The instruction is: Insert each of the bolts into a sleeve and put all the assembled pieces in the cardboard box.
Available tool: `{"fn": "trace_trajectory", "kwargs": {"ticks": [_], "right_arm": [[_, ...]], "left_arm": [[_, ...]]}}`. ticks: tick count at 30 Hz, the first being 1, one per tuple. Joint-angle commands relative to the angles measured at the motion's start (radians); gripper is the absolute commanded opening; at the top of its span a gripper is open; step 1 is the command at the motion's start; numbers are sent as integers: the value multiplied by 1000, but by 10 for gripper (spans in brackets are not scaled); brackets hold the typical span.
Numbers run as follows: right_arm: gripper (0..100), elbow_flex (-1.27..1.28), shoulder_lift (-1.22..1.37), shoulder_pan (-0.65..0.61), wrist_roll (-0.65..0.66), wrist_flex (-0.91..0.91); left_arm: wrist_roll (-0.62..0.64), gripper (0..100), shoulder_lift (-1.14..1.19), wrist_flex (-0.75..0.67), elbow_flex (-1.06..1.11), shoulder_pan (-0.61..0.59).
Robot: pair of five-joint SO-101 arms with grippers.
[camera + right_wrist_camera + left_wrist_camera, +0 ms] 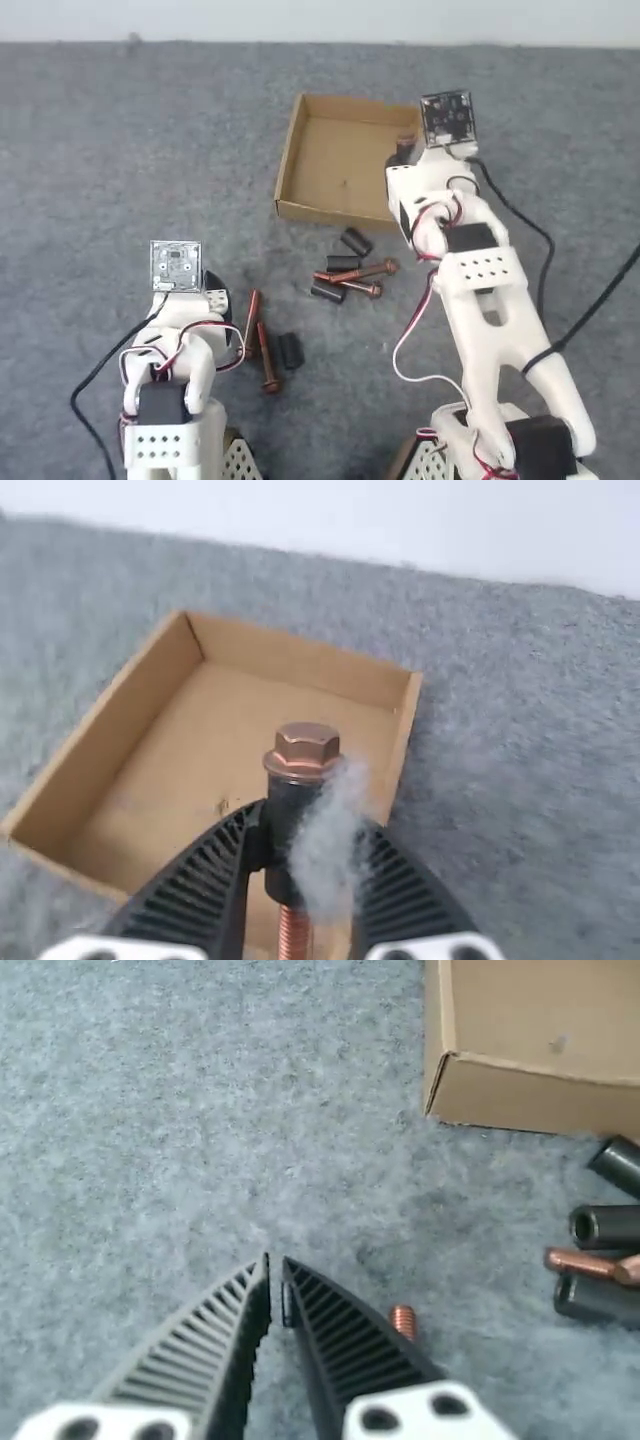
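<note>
The right gripper (305, 832) hangs over the open brown cardboard box (140, 780), near its right-hand wall in the high view. Its jaws are clamped on a black cylindrical sleeve (283, 825) with a copper-coloured hex-head bolt (303, 752) seated through it. The head is uppermost and the threaded end shows below the sleeve. This assembled piece is held upright above the box floor. A pale grey wisp (325, 850), possibly carpet fibre, clings to the sleeve.

The left gripper (276, 1265) sits low over the grey carpeted counter (150, 1110), well apart from the box. Its jaws are drawn together to a narrow slit and grip nothing.

In the high view, two loose copper bolts (252, 322) lie side by side next to the left arm. The threaded tip of one shows beside the jaws in the left wrist view. A single black sleeve (290, 349) lies just beside this pair. In front of the box lies a cluster of three black sleeves (343, 264) and two further copper bolts (365, 270), close together, some touching.
</note>
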Motion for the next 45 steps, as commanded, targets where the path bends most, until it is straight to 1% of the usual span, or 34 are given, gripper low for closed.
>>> {"fn": "trace_trajectory", "kwargs": {"ticks": [1, 4, 9, 14, 17, 21, 31, 39, 45], "right_arm": [[7, -127, -39, 15, 51, 82], [7, -173, -39, 10, 75, 162], [8, -295, -4, 10, 74, 318], [8, -503, 124, 8, 71, 519], [9, -617, 211, 8, 69, 593], [9, -733, 337, 8, 69, 634], [9, -922, 647, 7, 68, 625], [9, -1122, 851, -4, 66, 633], [11, -1177, 960, -30, 66, 625]], "left_arm": [[-9, 19, -23, 2, -16, 3], [-11, 19, -23, 2, -16, 3], [-11, 19, -23, 2, -16, 0], [-11, 19, -23, 2, -16, 2], [-11, 19, -23, 2, -16, 2], [-12, 19, -23, 2, -16, 0], [-12, 19, -23, 2, -16, 0], [-12, 19, -23, 2, -16, 0], [-12, 19, -23, 2, -16, -2]]}}
